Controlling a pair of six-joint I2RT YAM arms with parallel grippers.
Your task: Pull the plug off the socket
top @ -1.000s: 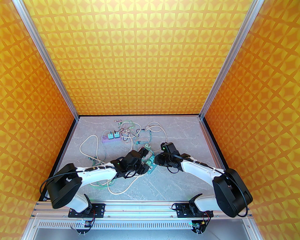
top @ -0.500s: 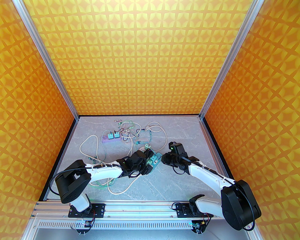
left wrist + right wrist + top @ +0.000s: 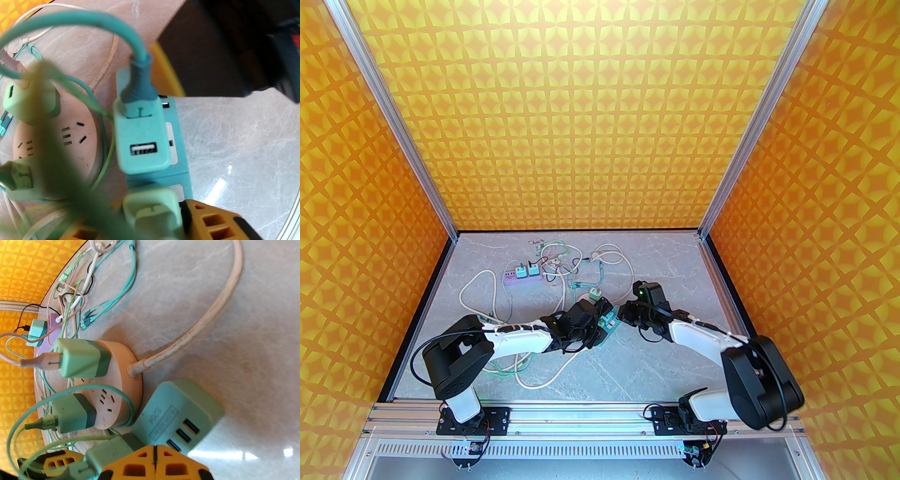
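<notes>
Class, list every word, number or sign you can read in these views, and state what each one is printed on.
"S204": raised on the end face of the teal power strip, above its USB ports; it appears rotated in the right wrist view.
Framed line just under "S204": too blurred to read.
Purple power strip: any markings are too small to read.

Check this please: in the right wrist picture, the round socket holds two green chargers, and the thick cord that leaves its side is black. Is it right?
Not quite. The round socket does hold two green chargers, but the thick cord that leaves its side is cream-white, not black. The right wrist view shows this plainly.
</notes>
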